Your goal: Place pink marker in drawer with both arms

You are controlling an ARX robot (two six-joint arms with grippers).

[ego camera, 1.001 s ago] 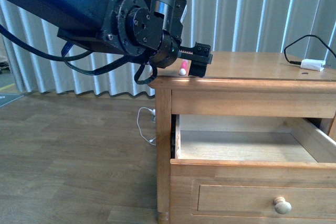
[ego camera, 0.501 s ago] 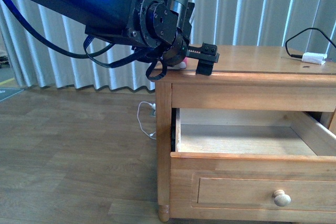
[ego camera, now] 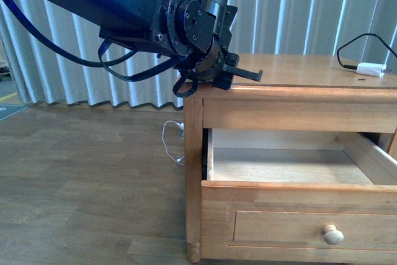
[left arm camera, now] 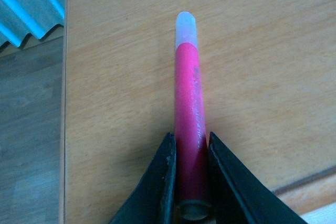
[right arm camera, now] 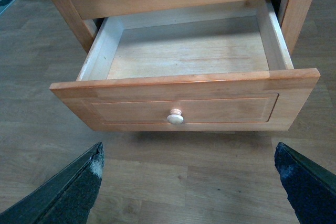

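**Left jaws clamped on the marker, drawer open below**

Here's the marker (left arm camera: 189, 114), pink barrel pinched tight between the two black fingers (left arm camera: 166, 182) of the left gripper (left arm camera: 190, 139). The jaws press on either side of it, with no gap showing. The white end pokes out well past the tips, and the dark butt end sits deep between the jaws. Under jaws and marker alike is the wooden top (left arm camera: 262, 77) of the nightstand, close to its corner. Whether the barrel touches the wood or hangs just off it, I cannot tell. From the front, the marker is hidden behind the left gripper, which is down at the top's near corner.

Beneath that corner the drawer (right arm camera: 226, 109) stands pulled out, its pale inside bare to the wrist camera and its round knob (right arm camera: 175, 117) facing the robot. It lies ahead of the right gripper (right arm camera: 189, 179), well apart from it. Those jaws are spread wide, nothing between them but floor (right arm camera: 199, 192), and they touch nothing.

Far across the top from the left jaws, a white adapter (ego camera: 370, 69) with a looping black cable rests near the opposite edge.
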